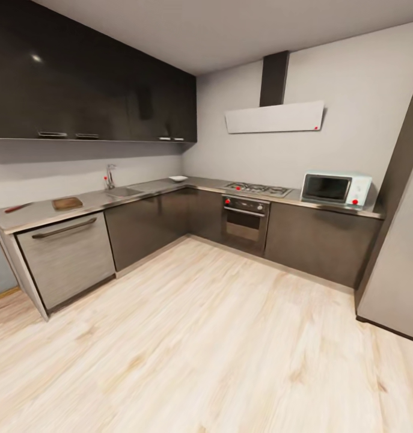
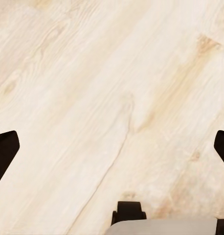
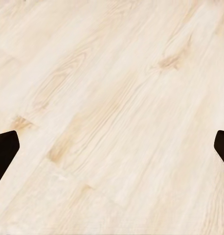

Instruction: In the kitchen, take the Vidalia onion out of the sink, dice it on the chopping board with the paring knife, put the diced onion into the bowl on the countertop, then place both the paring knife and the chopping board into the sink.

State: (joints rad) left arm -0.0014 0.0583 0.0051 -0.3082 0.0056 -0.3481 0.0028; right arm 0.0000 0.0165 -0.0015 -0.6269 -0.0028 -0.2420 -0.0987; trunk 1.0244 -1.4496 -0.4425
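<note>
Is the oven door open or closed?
Closed. The oven door sits flat against the front, level with the dark cabinets beside it, and its handle runs straight across the top.

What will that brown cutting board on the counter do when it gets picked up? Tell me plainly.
The cutting board looks like a flat wooden slab, so it is probably stiff rather than floppy. It lies flush on the glossy counter, so it may slide before a finger gets under an edge. Being flat, it is unlikely to roll or tip.
</note>
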